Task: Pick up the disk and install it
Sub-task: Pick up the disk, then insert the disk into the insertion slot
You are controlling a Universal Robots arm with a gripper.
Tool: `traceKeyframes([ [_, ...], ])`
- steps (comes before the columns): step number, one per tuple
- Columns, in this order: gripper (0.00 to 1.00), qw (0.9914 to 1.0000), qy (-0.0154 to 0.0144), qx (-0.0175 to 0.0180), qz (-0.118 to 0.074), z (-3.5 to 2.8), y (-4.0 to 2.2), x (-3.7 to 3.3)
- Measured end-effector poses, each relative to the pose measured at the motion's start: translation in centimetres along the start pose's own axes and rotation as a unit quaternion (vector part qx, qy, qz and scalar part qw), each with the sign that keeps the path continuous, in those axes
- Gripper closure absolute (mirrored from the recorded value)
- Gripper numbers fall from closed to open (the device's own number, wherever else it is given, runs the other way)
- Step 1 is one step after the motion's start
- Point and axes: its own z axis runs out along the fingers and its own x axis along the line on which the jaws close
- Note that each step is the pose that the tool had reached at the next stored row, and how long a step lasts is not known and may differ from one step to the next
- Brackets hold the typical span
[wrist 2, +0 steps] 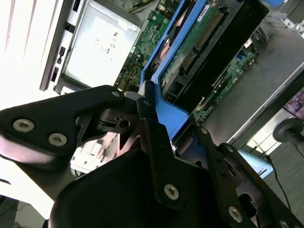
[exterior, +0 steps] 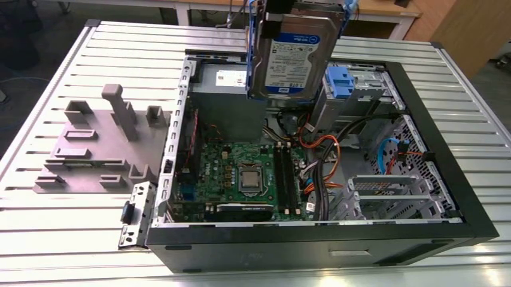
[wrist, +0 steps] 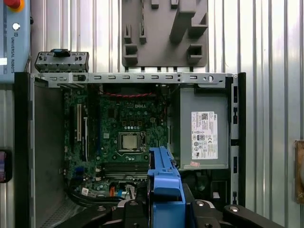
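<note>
Overhead, one disk [exterior: 291, 57] hangs above the open computer case [exterior: 319, 239], clamped by the gripper [wrist 2: 151, 102], its top edge cropped.

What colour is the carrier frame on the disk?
Bright blue carrier frame, clearest in the first wrist view.

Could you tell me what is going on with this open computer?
The gripper is shut on the blue carrier of a hard drive, holding it upright in the air above the open computer case, near the power supply. The drive is not yet installed.
</note>
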Motion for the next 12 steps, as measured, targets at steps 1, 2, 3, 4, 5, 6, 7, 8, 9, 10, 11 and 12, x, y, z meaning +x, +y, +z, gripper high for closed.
traceKeyframes([
  [1, 0.64, 1.00000, 0.0000, 0.0000, 0.000, 0.00, -0.03, 0.00],
  [2, 0.64, 1.00000, 0.0000, 0.0000, 0.000, 0.00, -0.03, 0.00],
  [3, 0.64, 1.00000, 0.0000, 0.0000, 0.000, 0.00, -0.03, 0.00],
  [4, 0.64, 1.00000, 0.0000, 0.0000, 0.000, 0.00, -0.05, 0.00],
  [5, 0.64, 1.00000, 0.0000, 0.0000, 0.000, 0.00, -0.06, 0.00],
  [6, 0.64, 1.00000, 0.0000, 0.0000, 0.000, 0.00, -0.06, 0.00],
  [7, 0.64, 1.00000, 0.0000, 0.0000, 0.000, 0.00, -0.06, 0.00],
  [8, 0.64, 1.00000, 0.0000, 0.0000, 0.000, 0.00, -0.06, 0.00],
  [9, 0.64, 1.00000, 0.0000, 0.0000, 0.000, 0.00, -0.07, 0.00],
  [10, 0.64, 1.00000, 0.0000, 0.0000, 0.000, 0.00, -0.07, 0.00],
  [11, 0.64, 1.00000, -0.0001, 0.0000, 0.000, 0.01, -0.07, 0.00],
  [12, 0.64, 1.00000, 0.0000, 0.0000, 0.000, 0.00, -0.07, 0.00],
])
